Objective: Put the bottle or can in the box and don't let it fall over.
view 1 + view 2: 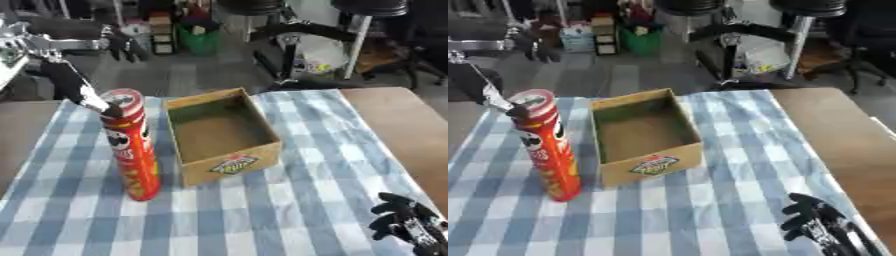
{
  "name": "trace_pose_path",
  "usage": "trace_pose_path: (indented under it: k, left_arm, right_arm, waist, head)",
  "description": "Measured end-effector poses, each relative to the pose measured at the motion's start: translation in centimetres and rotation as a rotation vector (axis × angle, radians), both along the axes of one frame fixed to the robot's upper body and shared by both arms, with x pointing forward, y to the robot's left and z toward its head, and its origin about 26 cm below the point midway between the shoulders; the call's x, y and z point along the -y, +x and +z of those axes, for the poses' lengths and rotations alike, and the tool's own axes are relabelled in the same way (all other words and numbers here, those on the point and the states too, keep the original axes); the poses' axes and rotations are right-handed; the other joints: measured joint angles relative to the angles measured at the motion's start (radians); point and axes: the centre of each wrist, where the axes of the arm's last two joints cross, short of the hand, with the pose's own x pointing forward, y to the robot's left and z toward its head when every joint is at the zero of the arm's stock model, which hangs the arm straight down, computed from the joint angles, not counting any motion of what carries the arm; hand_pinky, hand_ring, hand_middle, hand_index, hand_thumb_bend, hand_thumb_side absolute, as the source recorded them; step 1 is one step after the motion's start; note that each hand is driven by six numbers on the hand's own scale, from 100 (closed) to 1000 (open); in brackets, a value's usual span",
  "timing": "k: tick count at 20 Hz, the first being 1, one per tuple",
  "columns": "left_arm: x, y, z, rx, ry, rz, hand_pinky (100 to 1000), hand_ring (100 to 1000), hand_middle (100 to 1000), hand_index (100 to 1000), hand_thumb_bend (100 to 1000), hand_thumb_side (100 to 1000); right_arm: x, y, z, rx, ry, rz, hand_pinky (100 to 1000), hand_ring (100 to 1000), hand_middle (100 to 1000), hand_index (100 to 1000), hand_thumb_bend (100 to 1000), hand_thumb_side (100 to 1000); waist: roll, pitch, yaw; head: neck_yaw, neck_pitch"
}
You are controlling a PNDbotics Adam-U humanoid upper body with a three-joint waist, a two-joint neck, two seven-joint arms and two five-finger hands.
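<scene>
One tall red cylindrical crisp can (pixel 129 145) is standing on the blue-and-white checked tablecloth (pixel 289 210), just beside the open cardboard box (pixel 223 134), at the box's nine o'clock side. Its long axis is running nearly vertical, tilting slightly at the top toward eleven o'clock. The robot's left hand (pixel 87 97) is reaching in from ten o'clock, black fingertips touching the can's rim; whether the fingers are pinching the rim or merely resting against it cannot be told. The right hand (pixel 820 225) is idling at five o'clock, well apart from the can, fingers relaxed and holding nothing. Left is clearly the nearer hand, so the lift would likely fall to it, with the box lying toward three o'clock from the can.
</scene>
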Motion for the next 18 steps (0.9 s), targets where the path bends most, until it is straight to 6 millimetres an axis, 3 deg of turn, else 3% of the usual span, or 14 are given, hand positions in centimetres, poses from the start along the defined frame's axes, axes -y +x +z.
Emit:
trace_pose_path:
  k: [18]
  left_arm:
    - [-0.4,0.7,-1.8,-0.002,0.091,0.026,550,686,741,877,582,549]
  right_arm:
    - [0.0,0.0,0.0,-0.001,0.001,0.002,510,577,634,830,100,664]
  waist:
    - [0.000,0.000,-0.003]
  head:
    - [0.003,0.000]
